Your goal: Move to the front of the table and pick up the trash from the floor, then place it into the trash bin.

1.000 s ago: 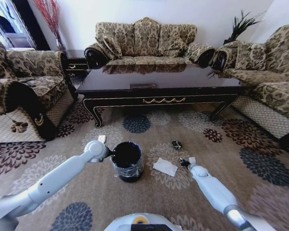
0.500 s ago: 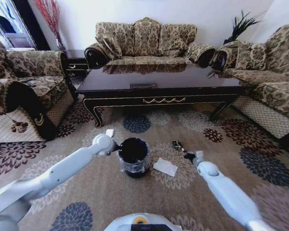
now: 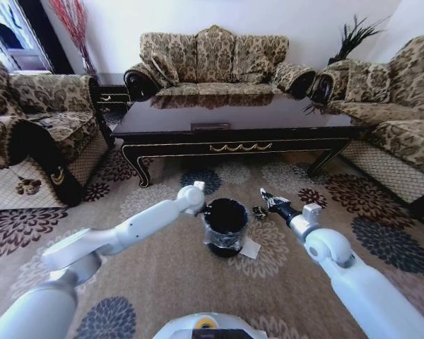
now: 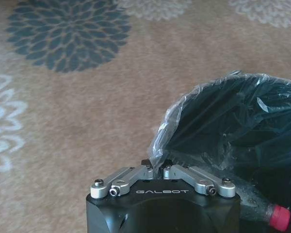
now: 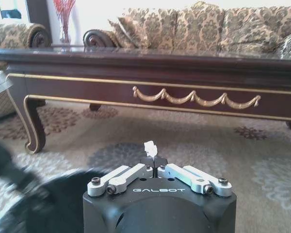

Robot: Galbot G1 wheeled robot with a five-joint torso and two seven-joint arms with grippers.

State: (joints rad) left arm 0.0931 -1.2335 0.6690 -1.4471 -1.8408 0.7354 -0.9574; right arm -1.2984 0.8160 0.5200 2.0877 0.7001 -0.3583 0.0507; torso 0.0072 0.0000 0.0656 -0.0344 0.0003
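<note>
The table (image 3: 233, 120) stands ahead, with sofas behind and on both sides. The trash bin (image 3: 225, 226) has shifted forward and rightward with the left gripper (image 4: 156, 167), whose fingers are clamped on its liner rim. The right gripper (image 5: 153, 164), now raised beside the bin, pinches a tiny white scrap (image 5: 150, 147). A white tissue (image 3: 251, 248) lies beside the bin base; a dark wrapper (image 3: 258, 211) lies just beside the right gripper.

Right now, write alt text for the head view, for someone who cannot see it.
The left gripper holds the rim of the black trash bin on the patterned floor, while the right gripper pinches a tiny white scrap beside it. The table stands behind.
</note>
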